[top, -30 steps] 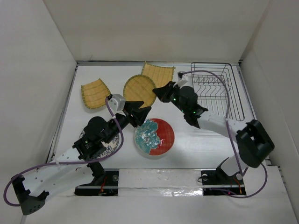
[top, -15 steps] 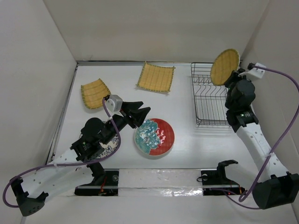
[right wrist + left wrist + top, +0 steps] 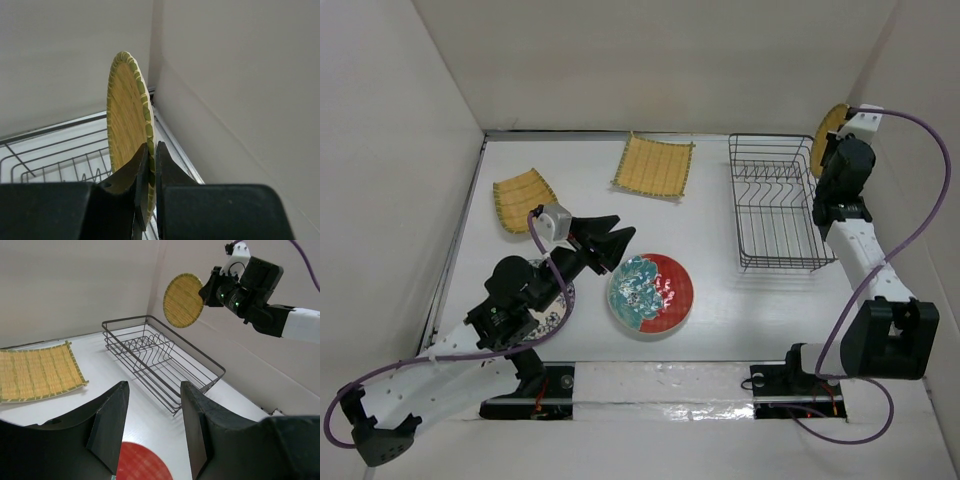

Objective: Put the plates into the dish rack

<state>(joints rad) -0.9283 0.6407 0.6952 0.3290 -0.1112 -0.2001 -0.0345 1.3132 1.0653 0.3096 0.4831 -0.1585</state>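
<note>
— How is the light from above?
— Bright and even. The white walls spread it, so the arms' shadows on the tabletop are faint and soft-edged.
— Any glare?
— A wet-looking shine along the glossy strip at the near edge.
— And the wrist cameras?
— Greyer. The left gripper shows as near-black shapes with little detail, while the dish rack is sharp. The right gripper is dark and soft, yet the small yellow plate has a crisp rim.
</note>
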